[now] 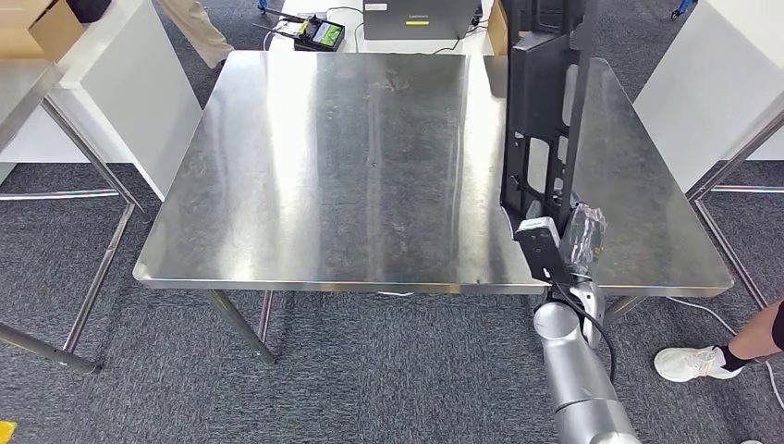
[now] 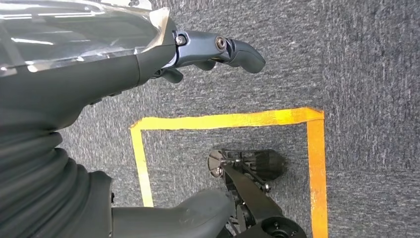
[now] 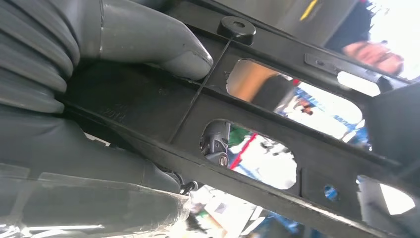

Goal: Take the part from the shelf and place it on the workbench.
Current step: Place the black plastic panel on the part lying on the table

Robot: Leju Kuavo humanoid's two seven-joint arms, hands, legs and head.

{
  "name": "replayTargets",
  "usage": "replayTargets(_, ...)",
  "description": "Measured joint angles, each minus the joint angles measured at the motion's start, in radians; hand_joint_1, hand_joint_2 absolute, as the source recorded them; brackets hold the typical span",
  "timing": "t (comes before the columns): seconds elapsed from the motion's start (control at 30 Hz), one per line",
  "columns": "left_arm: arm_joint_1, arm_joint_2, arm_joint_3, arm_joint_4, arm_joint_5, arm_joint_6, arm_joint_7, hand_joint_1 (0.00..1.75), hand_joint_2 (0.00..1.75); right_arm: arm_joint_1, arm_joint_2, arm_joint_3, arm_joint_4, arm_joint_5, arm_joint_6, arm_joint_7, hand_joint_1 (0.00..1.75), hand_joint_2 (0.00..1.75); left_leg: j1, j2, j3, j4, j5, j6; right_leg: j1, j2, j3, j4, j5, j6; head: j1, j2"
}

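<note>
The part (image 1: 541, 102) is a long black plastic frame with cut-out openings. It stands nearly upright over the right side of the steel workbench (image 1: 351, 157), its top running out of the head view. My right hand (image 1: 564, 236) grips its lower end near the bench's front edge. In the right wrist view the thumb (image 3: 163, 42) presses on the part (image 3: 277, 139) and a dark finger shows through one opening. My left hand (image 2: 218, 49) hangs over grey carpet, its fingers loosely curled and holding nothing.
A person's white shoe (image 1: 689, 363) and leg stand on the carpet right of the bench. White cabinets (image 1: 712, 83) flank the bench on both sides. A device (image 1: 319, 32) with cables lies beyond the far edge. Yellow floor tape (image 2: 223, 120) marks a square under the left hand.
</note>
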Motion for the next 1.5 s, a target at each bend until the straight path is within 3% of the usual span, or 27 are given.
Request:
replayTargets(0.07,-0.001,0.002,-0.007,0.000,-0.001,0.000,0.000,0.00,1.75,0.001,0.003,0.028,-0.023,0.009,0.005,0.004,1.75,1.75,0.003,0.000,0.009,-0.012,-0.001,0.007,-0.001,0.000,0.000,0.005,-0.004,0.005,0.001,0.000)
replayTargets(0.13,-0.002,0.003,-0.010,0.000,-0.002,0.001,0.001,0.00,1.75,0.003,0.004,0.052,-0.042,0.017,0.011,0.009,1.75,1.75,0.008,0.001,0.025,-0.028,-0.001,0.016,-0.002,0.000,-0.029,0.068,-0.025,0.004,0.002,0.000)
replayTargets(0.23,-0.003,0.004,-0.011,0.000,-0.002,0.003,0.006,0.00,1.75,0.019,0.005,0.077,-0.056,0.027,0.015,0.020,1.75,1.75,0.010,0.001,0.039,-0.032,-0.012,0.020,-0.008,0.000,-0.166,0.277,-0.077,0.002,0.004,0.000)
replayTargets(0.3,-0.002,0.004,-0.011,0.000,-0.002,0.003,0.012,0.00,1.75,0.037,0.006,0.087,-0.061,0.035,0.016,0.029,1.75,1.75,0.012,-0.002,0.054,-0.031,-0.025,0.014,-0.015,0.000,-0.221,0.315,-0.056,0.018,0.004,0.000)
replayTargets(0.37,-0.001,0.004,-0.011,0.000,-0.002,0.003,0.017,0.00,1.75,0.050,0.007,0.095,-0.067,0.040,0.016,0.036,1.75,1.75,0.015,-0.005,0.076,-0.030,-0.044,0.002,-0.028,-0.002,-0.201,0.202,0.029,0.046,0.005,0.000)
replayTargets(0.4,0.000,0.006,-0.011,0.000,-0.002,0.003,0.018,0.00,1.75,0.053,0.007,0.097,-0.069,0.041,0.017,0.037,1.75,1.75,0.014,-0.006,0.085,-0.028,-0.056,-0.006,-0.031,-0.004,-0.180,0.137,0.068,0.055,0.006,0.000)
replayTargets(0.43,0.000,0.007,-0.011,0.000,-0.002,0.003,0.019,0.00,1.75,0.056,0.008,0.100,-0.073,0.042,0.017,0.038,1.75,1.75,0.013,-0.006,0.091,-0.027,-0.067,-0.014,-0.033,-0.005,-0.162,0.086,0.095,0.054,0.006,0.000)
replayTargets(0.47,0.000,0.009,-0.011,0.000,-0.003,0.003,0.020,0.00,1.75,0.059,0.009,0.103,-0.077,0.044,0.017,0.039,1.75,1.75,0.012,-0.006,0.094,-0.026,-0.076,-0.021,-0.032,-0.006,-0.152,0.062,0.105,0.046,0.005,0.000)
replayTargets(0.57,-0.001,0.010,-0.012,0.000,-0.004,0.003,0.020,0.00,1.75,0.065,0.011,0.108,-0.094,0.049,0.018,0.045,1.75,1.75,0.019,-0.003,0.105,-0.027,-0.094,-0.037,-0.026,0.000,-0.138,0.057,0.090,0.011,-0.001,0.000)
replayTargets(0.63,-0.004,0.010,-0.012,-0.001,-0.004,0.003,0.020,0.00,1.75,0.063,0.011,0.111,-0.106,0.050,0.018,0.047,1.75,1.75,0.025,0.004,0.088,0.026,-0.115,-0.048,-0.028,0.003,-0.116,0.055,0.076,-0.010,-0.004,0.000)
replayTargets(0.67,-0.004,0.010,-0.012,0.000,-0.004,0.003,0.020,0.00,1.75,0.063,0.012,0.112,-0.110,0.050,0.018,0.047,1.75,1.75,0.026,0.007,0.054,0.089,-0.130,-0.053,-0.027,0.004,-0.104,0.054,0.066,-0.018,-0.006,0.000)
replayTargets(0.73,-0.004,0.010,-0.013,0.000,-0.004,0.003,0.020,0.00,1.75,0.062,0.015,0.113,-0.112,0.050,0.018,0.048,1.75,1.75,0.026,0.010,-0.054,0.236,-0.155,-0.058,-0.023,0.005,-0.082,0.054,0.045,-0.028,-0.007,0.000)
replayTargets(0.77,-0.002,0.010,-0.013,0.000,-0.004,0.003,0.020,0.00,1.75,0.064,0.016,0.114,-0.112,0.049,0.018,0.048,1.75,1.75,0.026,0.010,-0.103,0.282,-0.148,-0.057,-0.020,0.006,-0.069,0.054,0.034,-0.029,-0.008,0.000)
replayTargets(0.83,-0.001,0.010,-0.013,0.000,-0.004,0.003,0.021,0.00,1.75,0.067,0.017,0.114,-0.113,0.050,0.018,0.049,1.75,1.75,0.024,0.010,-0.145,0.254,-0.071,-0.048,-0.018,0.010,-0.039,0.053,0.010,-0.029,-0.007,0.000)
replayTargets(0.9,0.000,0.011,-0.013,0.000,-0.004,0.003,0.021,0.00,1.75,0.068,0.018,0.115,-0.114,0.050,0.018,0.049,1.75,1.75,0.015,0.010,-0.124,0.124,0.040,-0.031,-0.018,0.013,-0.008,0.049,-0.016,-0.027,-0.007,0.000)
replayTargets(0.93,0.000,0.013,-0.013,0.000,-0.005,0.003,0.020,0.00,1.75,0.068,0.019,0.116,-0.115,0.051,0.018,0.049,1.75,1.75,0.008,0.010,-0.105,0.071,0.068,-0.021,-0.015,0.014,0.002,0.044,-0.026,-0.023,-0.007,0.000)
replayTargets(0.97,-0.001,0.014,-0.013,0.000,-0.007,0.003,0.020,0.00,1.75,0.070,0.019,0.116,-0.116,0.052,0.018,0.051,1.75,1.75,0.002,0.011,-0.087,0.035,0.074,-0.012,-0.015,0.014,0.010,0.036,-0.034,-0.018,-0.008,0.000)
replayTargets(1.07,0.000,0.018,-0.015,-0.001,-0.012,0.003,0.018,0.00,1.75,0.079,0.019,0.115,-0.128,0.061,0.019,0.061,1.75,1.75,-0.005,0.011,-0.044,-0.011,0.048,0.007,-0.008,0.012,0.032,0.033,-0.025,0.006,-0.012,0.000)
replayTargets(1.1,0.000,0.017,-0.015,-0.001,-0.013,0.003,0.018,0.00,1.75,0.081,0.019,0.115,-0.134,0.066,0.021,0.064,1.75,1.75,-0.004,0.009,-0.028,-0.025,0.045,0.010,-0.006,0.011,0.026,0.057,-0.017,0.013,-0.011,0.000)
replayTargets(1.17,0.000,0.016,-0.016,0.000,-0.014,0.003,0.017,0.00,1.75,0.082,0.018,0.115,-0.143,0.074,0.029,0.070,1.75,1.75,-0.001,0.007,0.004,-0.044,0.036,0.017,-0.007,0.010,-0.034,0.150,-0.015,0.015,-0.007,0.000)
replayTargets(1.23,-0.001,0.014,-0.018,0.000,-0.014,0.008,0.020,0.00,1.75,0.086,0.018,0.116,-0.145,0.083,0.035,0.074,1.75,1.75,0.001,0.005,0.025,-0.046,0.020,0.022,-0.010,0.010,-0.124,0.255,-0.049,0.011,-0.005,0.000)
replayTargets(1.3,-0.001,0.013,-0.018,0.000,-0.015,0.024,0.029,0.00,1.75,0.092,0.017,0.116,-0.144,0.098,0.038,0.084,1.75,1.75,0.005,0.001,0.049,-0.046,0.000,0.017,-0.015,0.010,-0.190,0.281,-0.091,0.018,-0.004,0.000)
replayTargets(1.33,-0.001,0.012,-0.019,0.000,-0.015,0.033,0.033,0.00,1.75,0.093,0.016,0.116,-0.142,0.108,0.038,0.090,1.75,1.75,0.008,-0.001,0.062,-0.045,-0.012,0.013,-0.019,0.009,-0.204,0.255,-0.088,0.029,-0.004,0.000)
replayTargets(1.37,-0.001,0.011,-0.019,0.000,-0.015,0.039,0.035,0.00,1.75,0.093,0.016,0.116,-0.140,0.120,0.039,0.097,1.75,1.75,0.011,-0.002,0.076,-0.045,-0.023,0.007,-0.025,0.008,-0.205,0.206,-0.059,0.046,-0.004,0.000)
replayTargets(1.43,0.000,0.011,-0.019,0.000,-0.015,0.042,0.034,0.00,1.75,0.091,0.016,0.118,-0.128,0.147,0.039,0.109,1.75,1.75,0.014,-0.003,0.100,-0.040,-0.051,-0.008,-0.035,-0.007,-0.190,0.104,0.045,0.080,-0.001,0.000)
replayTargets(1.47,-0.001,0.012,-0.019,0.000,-0.015,0.042,0.032,0.00,1.75,0.089,0.017,0.121,-0.121,0.159,0.039,0.115,1.75,1.75,0.013,-0.003,0.107,-0.036,-0.063,-0.016,-0.035,-0.015,-0.179,0.074,0.087,0.080,0.000,0.000)
replayTargets(1.5,-0.002,0.013,-0.020,0.000,-0.015,0.042,0.030,0.00,1.75,0.087,0.018,0.125,-0.113,0.169,0.039,0.119,1.75,1.75,0.012,-0.001,0.112,-0.032,-0.073,-0.023,-0.033,-0.021,-0.172,0.063,0.110,0.067,-0.001,0.000)
